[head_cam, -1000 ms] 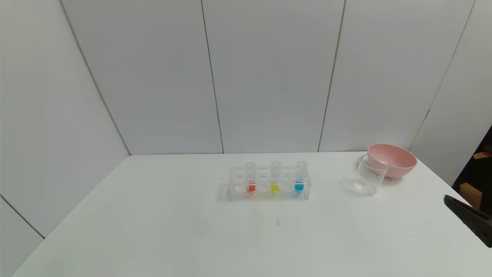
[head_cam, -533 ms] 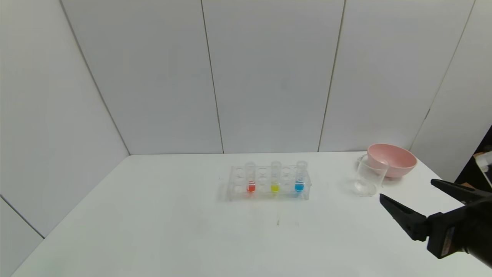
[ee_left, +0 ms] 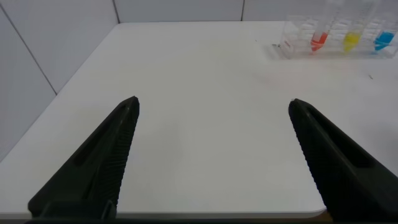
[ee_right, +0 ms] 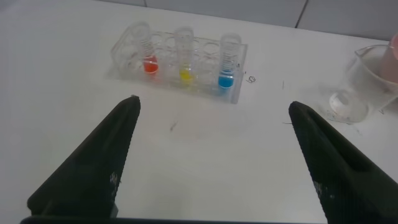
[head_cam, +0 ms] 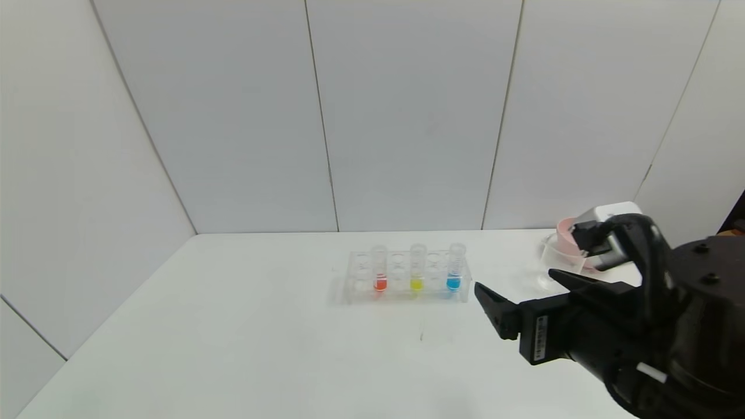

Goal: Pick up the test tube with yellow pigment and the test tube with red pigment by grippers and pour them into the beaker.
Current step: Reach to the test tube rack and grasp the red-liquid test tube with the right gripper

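Since a second ago: right gripper (head_cam: 527, 291) has swung in from the table's right edge toward the middle, jaws spread wide and empty, tips now just right of the rack (head_cam: 405, 278); nothing else has shifted.

Rack: clear, many-holed, mid-table, holding three upright tubes in a row. From the robot's left: red tube (head_cam: 379, 269), yellow tube (head_cam: 417, 267), blue tube (head_cam: 456, 267). Each carries only a little liquid at the bottom. Upright seating keeps the liquid in and leaves the ridged tops standing proud of the rack, free for a grasp from the side or above.

Beaker (head_cam: 557, 263): clear, on the table to the right of the rack, apart from it, partly hidden behind the right arm. Pink bowl (head_cam: 567, 231) just behind it, mostly hidden.

Left gripper (ee_left: 211, 155): jaws released, empty, parked over bare table (ee_left: 199, 93) well to the left of the rack.

Judged step: approach to the first tube; neither tube lifted, nothing poured.

Writing: a small white label (head_cam: 542, 337) on the right gripper's body, too small to read. No brand visible.
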Robot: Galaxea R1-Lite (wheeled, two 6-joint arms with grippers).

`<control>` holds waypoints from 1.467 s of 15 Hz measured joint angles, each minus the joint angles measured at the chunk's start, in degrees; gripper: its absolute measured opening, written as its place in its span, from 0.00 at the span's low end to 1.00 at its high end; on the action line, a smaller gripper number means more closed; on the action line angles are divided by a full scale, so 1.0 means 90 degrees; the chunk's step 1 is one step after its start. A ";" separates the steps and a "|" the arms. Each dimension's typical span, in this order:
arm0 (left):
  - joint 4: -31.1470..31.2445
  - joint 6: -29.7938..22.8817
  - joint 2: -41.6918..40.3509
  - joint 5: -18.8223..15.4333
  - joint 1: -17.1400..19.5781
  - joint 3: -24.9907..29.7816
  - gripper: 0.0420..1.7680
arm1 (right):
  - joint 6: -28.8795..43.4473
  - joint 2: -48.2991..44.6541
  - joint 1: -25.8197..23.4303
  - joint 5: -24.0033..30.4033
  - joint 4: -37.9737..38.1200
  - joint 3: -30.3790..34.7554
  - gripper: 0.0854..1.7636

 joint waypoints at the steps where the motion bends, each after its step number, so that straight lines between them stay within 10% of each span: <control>1: 0.0000 0.0000 0.0000 0.0000 0.0000 0.0000 0.97 | 0.0015 0.0228 0.0098 -0.0007 0.0079 -0.0190 0.97; 22: 0.0000 0.0000 0.0000 0.0000 0.0000 0.0000 0.97 | 0.0814 0.4516 0.0775 -0.1174 0.2016 -0.5032 0.97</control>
